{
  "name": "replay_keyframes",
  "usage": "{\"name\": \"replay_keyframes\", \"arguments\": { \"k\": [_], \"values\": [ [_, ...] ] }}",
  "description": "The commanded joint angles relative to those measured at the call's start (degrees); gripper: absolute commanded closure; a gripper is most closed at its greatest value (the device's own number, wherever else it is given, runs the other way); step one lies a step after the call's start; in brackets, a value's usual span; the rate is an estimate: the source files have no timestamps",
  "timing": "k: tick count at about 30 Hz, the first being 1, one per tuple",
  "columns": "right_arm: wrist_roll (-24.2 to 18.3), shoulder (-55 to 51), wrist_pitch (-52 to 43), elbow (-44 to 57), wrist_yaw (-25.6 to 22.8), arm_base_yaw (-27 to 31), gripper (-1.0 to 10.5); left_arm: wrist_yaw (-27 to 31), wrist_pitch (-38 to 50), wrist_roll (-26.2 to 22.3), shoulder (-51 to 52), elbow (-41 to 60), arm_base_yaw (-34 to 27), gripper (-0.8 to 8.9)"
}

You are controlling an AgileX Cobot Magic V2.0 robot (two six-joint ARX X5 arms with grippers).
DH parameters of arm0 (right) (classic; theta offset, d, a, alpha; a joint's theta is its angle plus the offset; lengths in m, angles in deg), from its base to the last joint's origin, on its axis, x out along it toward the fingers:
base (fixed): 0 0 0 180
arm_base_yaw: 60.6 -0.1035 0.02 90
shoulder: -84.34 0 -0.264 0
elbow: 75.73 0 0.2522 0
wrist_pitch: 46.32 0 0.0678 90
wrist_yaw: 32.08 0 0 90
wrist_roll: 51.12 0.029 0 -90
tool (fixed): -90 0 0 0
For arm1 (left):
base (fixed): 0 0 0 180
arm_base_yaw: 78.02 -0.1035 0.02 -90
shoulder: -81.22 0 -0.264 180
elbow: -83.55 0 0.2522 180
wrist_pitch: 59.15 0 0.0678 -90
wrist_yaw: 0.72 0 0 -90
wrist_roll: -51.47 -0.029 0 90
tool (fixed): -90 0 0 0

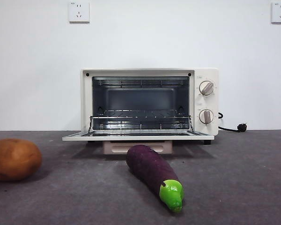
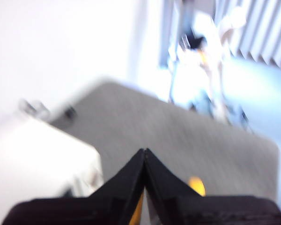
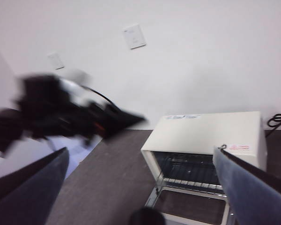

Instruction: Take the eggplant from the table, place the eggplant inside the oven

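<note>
The dark purple eggplant (image 1: 151,168) lies on the grey table (image 1: 234,187) just in front of the oven, its green cap toward the camera. The cream oven (image 1: 150,103) has its door folded down flat, with the wire rack bare. No arm shows in the front view. My right gripper (image 3: 140,151) hangs high above the table, open wide and holding nothing, looking down at the oven (image 3: 206,133); a dark round shape at the frame edge may be the eggplant (image 3: 147,216). My left gripper (image 2: 144,152) is shut and holds nothing, blurred, raised above the table.
A round orange-brown potato (image 1: 14,159) sits on the table at the far left. A black power cord and plug (image 1: 235,127) trail from the oven's right side. The left arm (image 3: 61,110) appears as a dark blur in the right wrist view.
</note>
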Motion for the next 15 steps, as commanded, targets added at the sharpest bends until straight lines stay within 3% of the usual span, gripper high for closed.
{"name": "replay_keyframes", "arguments": {
  "k": [1, 15],
  "values": [
    [0.15, -0.07, -0.31, -0.17, 0.04, -1.46, 3.5, 3.72, -3.30, 1.09, 2.29, -3.63, 0.20, 8.19],
    [0.17, 0.39, -0.61, -0.17, -0.02, -7.54, 3.5, 22.99, -23.34, -0.04, 16.94, -10.56, 0.20, 8.19]
  ]
}}
